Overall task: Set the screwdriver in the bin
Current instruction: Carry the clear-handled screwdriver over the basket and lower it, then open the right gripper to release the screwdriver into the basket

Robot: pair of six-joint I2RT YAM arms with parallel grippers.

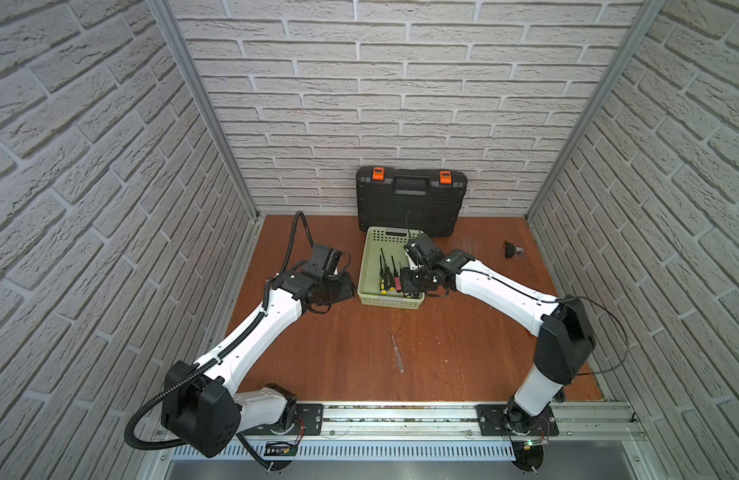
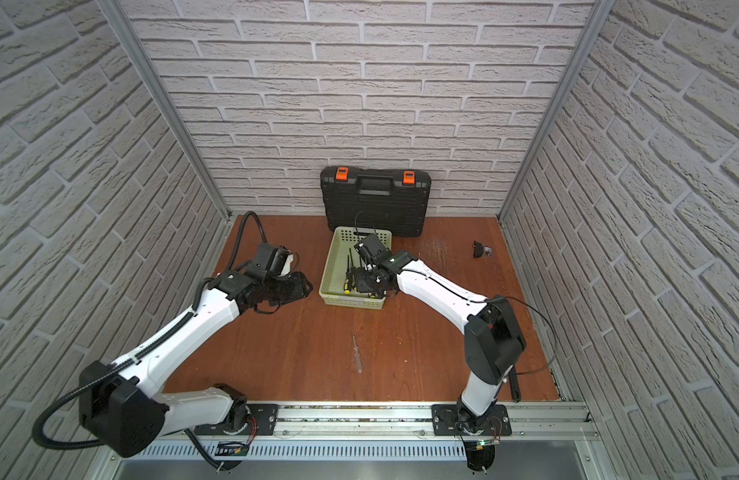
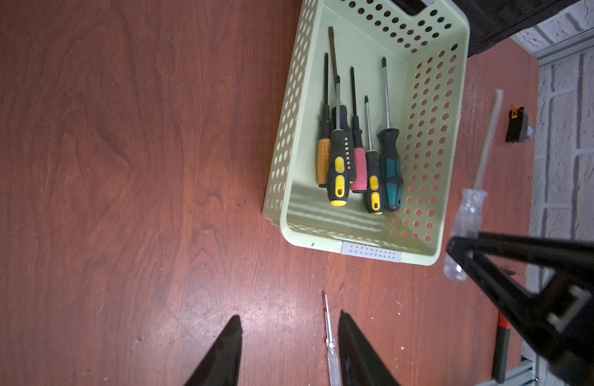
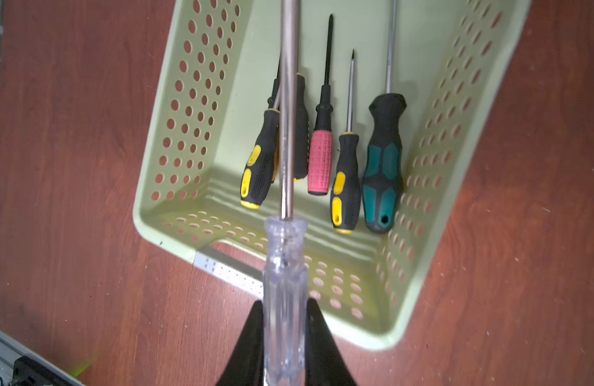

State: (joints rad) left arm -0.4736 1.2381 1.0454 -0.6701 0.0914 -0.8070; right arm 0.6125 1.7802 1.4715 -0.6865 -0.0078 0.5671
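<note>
Above brick-walled wooden tabletop [image 1: 463, 353], right pincer [image 4: 285, 310] clasps clear screwdriver [image 4: 283, 267]; left pincer [image 3: 289, 315] gapes.

Both top views: mounted high at front, facing down toward back wall [image 1: 401, 104]; distant, whole table [image 1: 463, 353] in frame, near-identical coverage. Left wrist view: looks down on table, mid range, bin [image 3: 419, 257] mostly in frame. Right wrist view: close above bin, sighting along clear-handled screwdriver [image 4: 283, 284]. Bin common to all four.
</note>
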